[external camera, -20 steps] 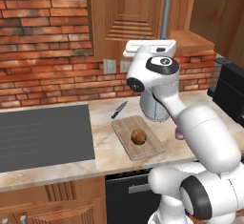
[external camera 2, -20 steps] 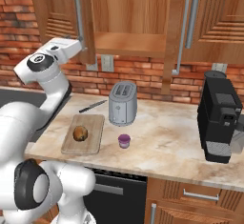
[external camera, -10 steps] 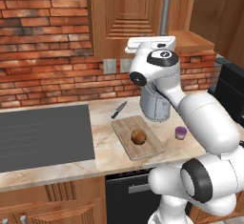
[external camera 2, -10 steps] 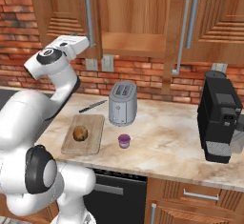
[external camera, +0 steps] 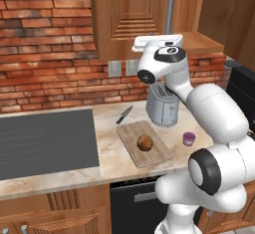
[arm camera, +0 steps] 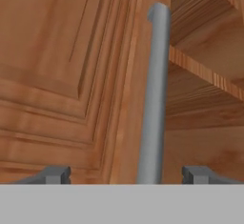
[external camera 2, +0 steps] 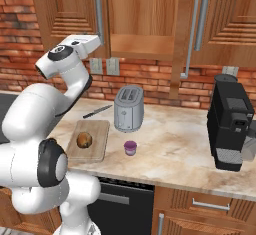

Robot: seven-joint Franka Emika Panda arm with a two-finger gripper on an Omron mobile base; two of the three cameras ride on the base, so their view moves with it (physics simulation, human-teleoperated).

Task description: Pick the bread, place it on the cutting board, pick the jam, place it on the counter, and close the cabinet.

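The bread point(external camera: 145, 142) point(external camera 2: 84, 140), a brown roll, lies on the light-wood cutting board point(external camera: 155, 154) point(external camera 2: 97, 151). To the board's right, the purple jam point(external camera: 189, 138) point(external camera 2: 130, 148) stands on the marble counter point(external camera: 114, 161) point(external camera 2: 175, 151). The cabinet point(external camera 2: 142, 26) above stands open, with its shelf point(arm camera: 205, 75) showing. My gripper point(arm camera: 127, 175) point(external camera 2: 96, 43) is raised to the cabinet, open and holding nothing. The door's silver bar handle point(arm camera: 154, 94) point(external camera: 170, 9) runs between the fingertips, a little ahead of them.
A silver toaster point(external camera: 162, 111) point(external camera 2: 128, 110) stands behind the board, and a knife point(external camera: 124, 114) lies to its left. The dark cooktop point(external camera: 45, 143) takes up the counter's left. A black coffee machine point(external camera 2: 231, 124) stands at the right. A second cabinet door point(external camera 2: 181, 34) hangs open.
The hand has moved a little up and along with the cabinet door's handle, and the arm has swung round. Bread, jam and board have not moved.
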